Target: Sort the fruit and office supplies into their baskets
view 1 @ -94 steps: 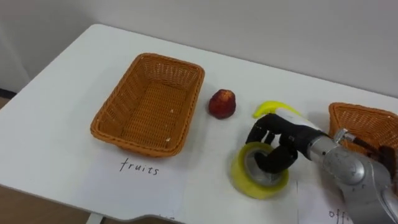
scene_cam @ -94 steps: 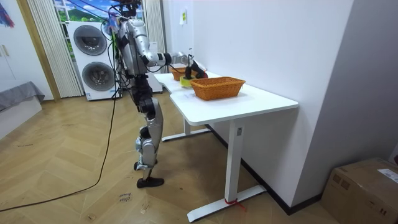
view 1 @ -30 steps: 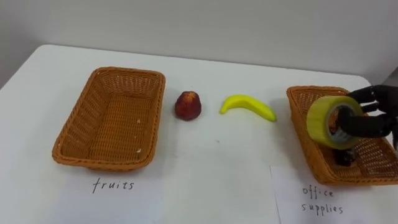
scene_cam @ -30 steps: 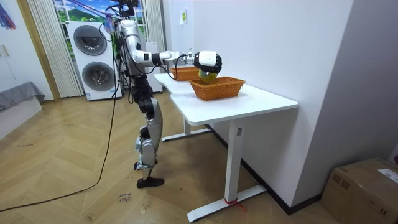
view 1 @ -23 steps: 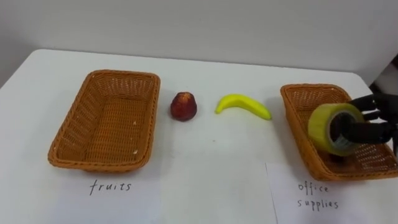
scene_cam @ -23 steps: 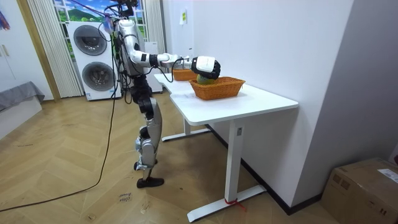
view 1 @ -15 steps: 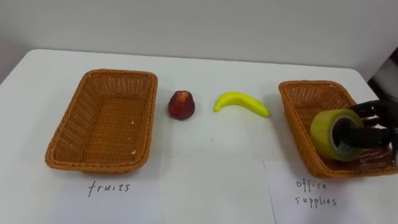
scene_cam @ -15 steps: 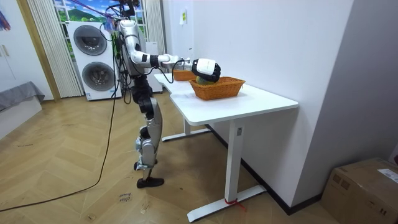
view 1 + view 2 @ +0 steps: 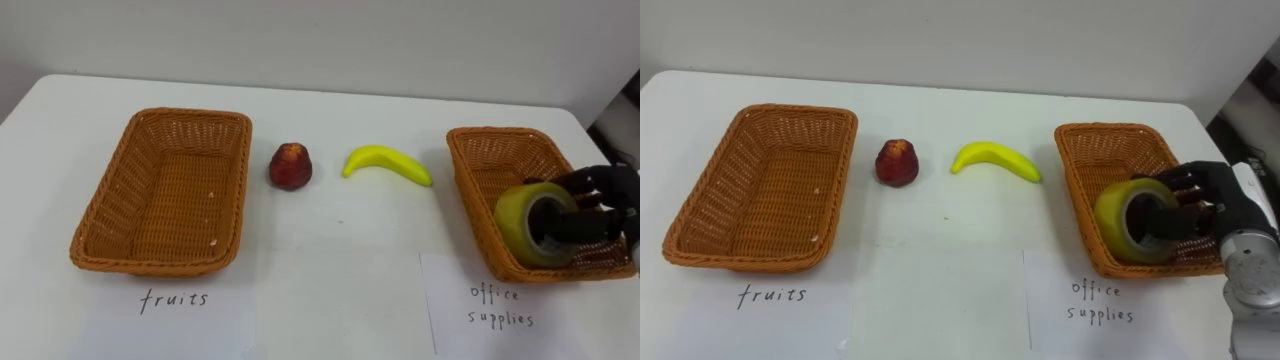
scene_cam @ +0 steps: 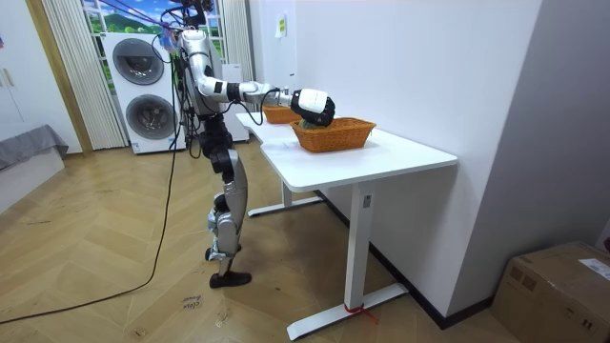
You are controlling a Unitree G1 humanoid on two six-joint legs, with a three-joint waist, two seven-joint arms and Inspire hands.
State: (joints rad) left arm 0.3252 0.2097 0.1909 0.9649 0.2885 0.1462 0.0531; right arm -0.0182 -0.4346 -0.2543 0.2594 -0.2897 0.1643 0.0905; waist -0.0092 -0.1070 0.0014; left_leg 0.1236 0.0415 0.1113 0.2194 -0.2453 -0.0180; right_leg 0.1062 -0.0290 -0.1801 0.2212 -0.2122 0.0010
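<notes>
**Held tape roll [image 9: 1112, 228] inside office supplies basket [image 9: 1106, 130]**

Gripped it with right robot hand [image 9: 1205, 205], fingers curled through the core, near the basket's front wall. Found red fruit [image 9: 896, 162] and banana [image 9: 995, 158] on worktop [image 9: 960, 260], between the fruits basket [image 9: 760, 110] and the office one.

White table [image 9: 330, 250] with left basket [image 9: 110, 200], red fruit [image 9: 290, 166], banana [image 9: 388, 164], right basket [image 9: 480, 170], paper sheet [image 9: 450, 320]

Left eye view, right eye view: stereo pair on head, close, looking steeply down across white table [image 9: 330, 285] toward wall. Both share fruits basket [image 9: 105, 200], banana [image 9: 388, 163], office supplies basket [image 9: 497, 133]; right eye view sets all slightly further left. Room view: standing camera well off beyond table's end, facing along table toward stacked washing machines [image 10: 143, 90], robot in frame up to its shoulders.
</notes>
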